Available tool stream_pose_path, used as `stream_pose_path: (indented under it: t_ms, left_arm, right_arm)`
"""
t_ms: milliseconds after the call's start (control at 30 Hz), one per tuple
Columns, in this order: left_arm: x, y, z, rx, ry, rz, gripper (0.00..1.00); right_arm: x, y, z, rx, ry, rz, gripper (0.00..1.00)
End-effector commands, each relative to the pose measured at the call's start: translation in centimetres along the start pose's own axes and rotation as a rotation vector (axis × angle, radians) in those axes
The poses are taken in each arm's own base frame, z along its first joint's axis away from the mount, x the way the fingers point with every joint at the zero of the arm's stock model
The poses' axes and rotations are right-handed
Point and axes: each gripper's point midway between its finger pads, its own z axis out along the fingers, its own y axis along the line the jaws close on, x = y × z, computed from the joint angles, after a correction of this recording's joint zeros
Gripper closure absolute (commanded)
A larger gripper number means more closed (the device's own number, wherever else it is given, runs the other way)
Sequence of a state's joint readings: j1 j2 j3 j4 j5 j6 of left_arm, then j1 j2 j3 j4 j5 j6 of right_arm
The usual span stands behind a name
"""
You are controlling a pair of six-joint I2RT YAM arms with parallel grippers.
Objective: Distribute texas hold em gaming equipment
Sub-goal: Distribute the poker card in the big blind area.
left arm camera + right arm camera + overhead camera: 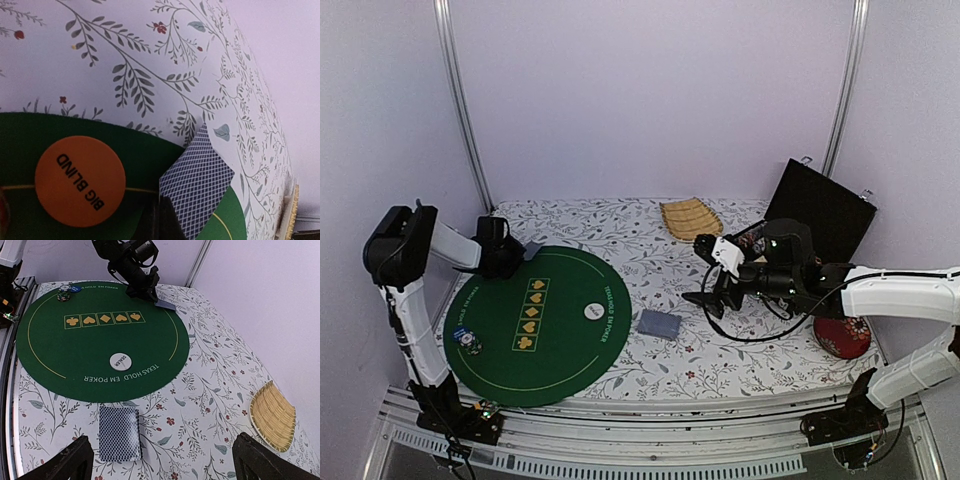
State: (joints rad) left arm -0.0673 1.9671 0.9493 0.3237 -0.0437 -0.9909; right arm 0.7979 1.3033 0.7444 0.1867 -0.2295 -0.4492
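My left gripper is shut on a single blue-backed playing card at the far edge of the green poker mat. The card's free end sticks out over the floral cloth. An orange BIG BLIND token lies on the mat just beside that gripper. A deck of cards lies face down on the cloth off the mat's right edge. My right gripper hovers open above the cloth, with the deck near its left finger. A white DEALER button and a small chip stack rest on the mat.
A tan woven tray sits at the back of the cloth. An open black case stands at the back right, and a red cushion lies under my right arm. The walls close in on both sides.
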Motion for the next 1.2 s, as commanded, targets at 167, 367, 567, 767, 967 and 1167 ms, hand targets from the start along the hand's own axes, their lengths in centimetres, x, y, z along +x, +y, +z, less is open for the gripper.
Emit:
stream_pose_path:
  t_ms: [167, 367, 567, 767, 967, 1167]
  left_arm:
    - [-0.3, -1.7, -0.5, -0.01, -0.04, 0.018, 0.71]
    - [-1.5, -4.4, -4.3, -0.013, -0.106, 0.076, 0.44]
    - [0.0, -10.9, -11.1, 0.084, -0.21, 0.299, 0.27]
    - [14.8, -16.6, -14.1, 0.39, 0.241, 0.725, 0.06]
    - [26.3, -16.3, -17.6, 0.585, 0.546, 0.936, 0.02]
    - [33.2, -15.5, -18.3, 0.671, 0.75, 1.026, 0.04]
  right_arm:
    - [-0.2, -0.4, -0.8, 0.02, -0.005, -0.009, 0.01]
    - [-0.5, -0.4, -0.9, 0.019, -0.009, -0.008, 0.01]
    - [0.3, -0.3, -0.3, 0.007, 0.034, 0.01, 0.01]
    - [2.1, 0.3, 0.4, -0.023, 0.094, -0.016, 0.01]
    - [3.2, 0.7, 1.1, -0.048, 0.143, -0.009, 0.01]
    - [2.8, 0.8, 1.0, -0.054, 0.129, -0.01, 0.01]
